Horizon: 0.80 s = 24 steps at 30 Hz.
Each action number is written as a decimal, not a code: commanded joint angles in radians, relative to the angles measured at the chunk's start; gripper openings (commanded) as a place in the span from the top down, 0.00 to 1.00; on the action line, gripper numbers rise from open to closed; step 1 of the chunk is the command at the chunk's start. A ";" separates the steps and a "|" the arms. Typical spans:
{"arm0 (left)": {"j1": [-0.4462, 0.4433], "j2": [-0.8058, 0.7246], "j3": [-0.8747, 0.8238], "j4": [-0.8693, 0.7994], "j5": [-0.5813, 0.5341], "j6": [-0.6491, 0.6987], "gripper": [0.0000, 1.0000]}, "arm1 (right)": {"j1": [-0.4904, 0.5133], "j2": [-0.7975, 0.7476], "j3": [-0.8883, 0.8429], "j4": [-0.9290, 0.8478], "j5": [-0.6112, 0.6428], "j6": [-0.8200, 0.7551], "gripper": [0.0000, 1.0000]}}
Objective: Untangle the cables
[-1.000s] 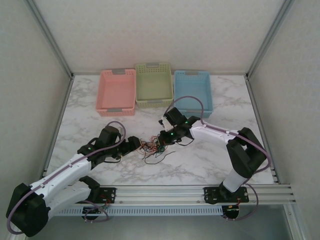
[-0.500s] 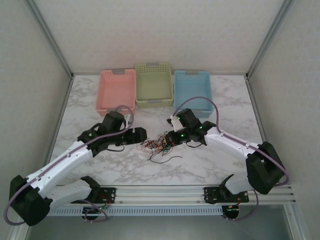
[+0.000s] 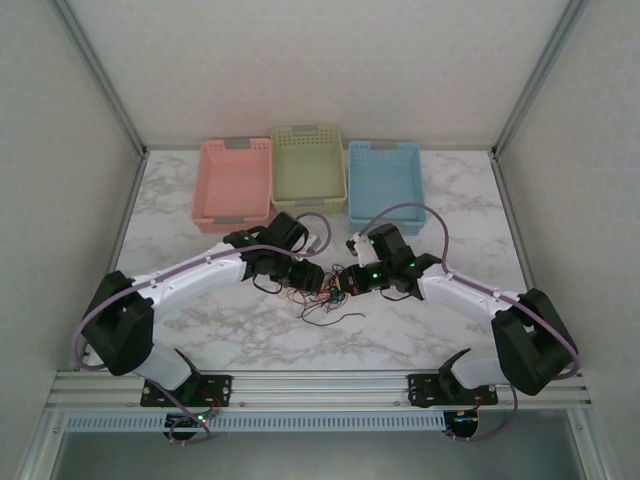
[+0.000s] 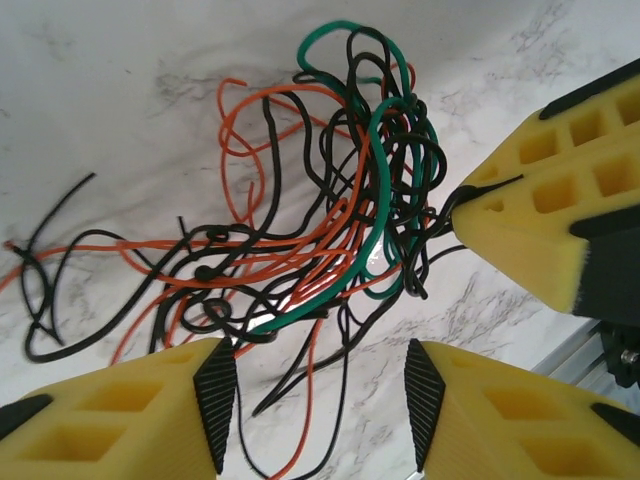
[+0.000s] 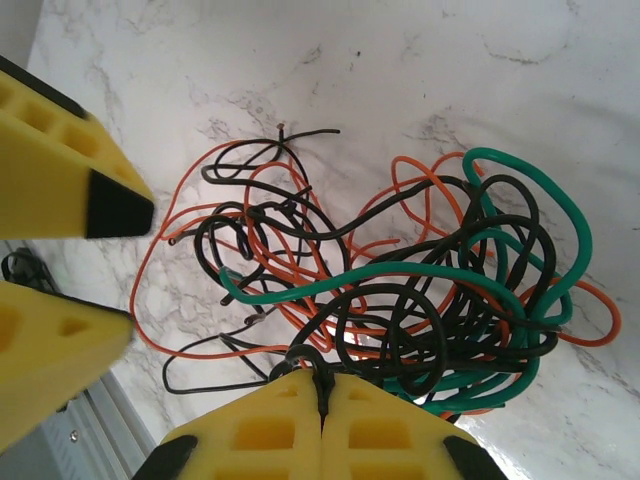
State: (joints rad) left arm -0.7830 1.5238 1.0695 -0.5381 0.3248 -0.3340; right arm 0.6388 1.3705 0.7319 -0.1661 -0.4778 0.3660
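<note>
The cables (image 3: 322,292) lie as one tangle of thin orange, black and green wires on the marble table between the two arms. My left gripper (image 3: 316,277) is at the tangle's left side. In the left wrist view the left gripper (image 4: 315,385) is open, low over the cables (image 4: 340,230), with an orange and a black strand running loose between its pads. My right gripper (image 5: 321,385) is shut on a black cable loop at the edge of the cables (image 5: 400,290). The right gripper (image 3: 344,284) meets the tangle from the right.
Three baskets stand in a row at the back: pink (image 3: 233,185), green (image 3: 308,170) and blue (image 3: 385,183). The right gripper's yellow fingers (image 4: 530,230) sit close to the left jaws. A loose black wire end (image 3: 335,318) trails toward the front rail (image 3: 320,385).
My left arm has swung in from the left up to the tangle and its jaws have narrowed. The right gripper, still shut on the black cable, has shifted slightly right.
</note>
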 commanded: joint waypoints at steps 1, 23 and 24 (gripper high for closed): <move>-0.008 0.044 0.013 0.054 0.071 0.016 0.54 | -0.011 -0.005 -0.002 0.043 -0.037 0.015 1.00; -0.007 0.101 0.006 0.096 -0.057 -0.010 0.59 | -0.024 0.018 -0.003 0.052 -0.057 0.022 1.00; -0.008 0.101 0.009 0.094 -0.067 -0.011 0.59 | -0.024 0.019 0.000 0.051 -0.057 0.023 1.00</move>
State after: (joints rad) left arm -0.7837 1.6367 1.0695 -0.4377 0.3096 -0.3378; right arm 0.6212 1.3766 0.7315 -0.1402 -0.5026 0.3813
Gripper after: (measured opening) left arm 0.411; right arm 0.056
